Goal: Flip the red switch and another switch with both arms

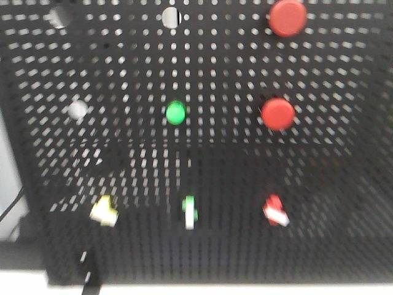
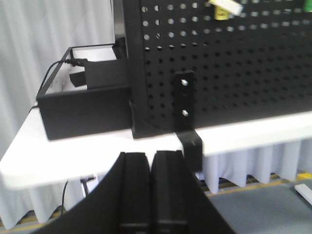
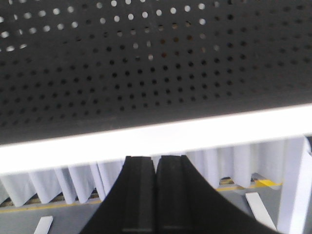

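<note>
Black left tool (image 2: 151, 157), black right tool (image 3: 156, 160)

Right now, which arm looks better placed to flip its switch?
Left, I'd guess: the left gripper has the pale yellow switch in view above. The right gripper sees only pegboard, not the red switch.

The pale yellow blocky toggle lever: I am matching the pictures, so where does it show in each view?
Front view: the pale yellow blocky toggle lever sits bottom left on the black perforated panel.
Left wrist view: at the top edge, right of centre, partly cut off.
Right wrist view: not in it.
Shared landmark: that panel, in all three.
</note>
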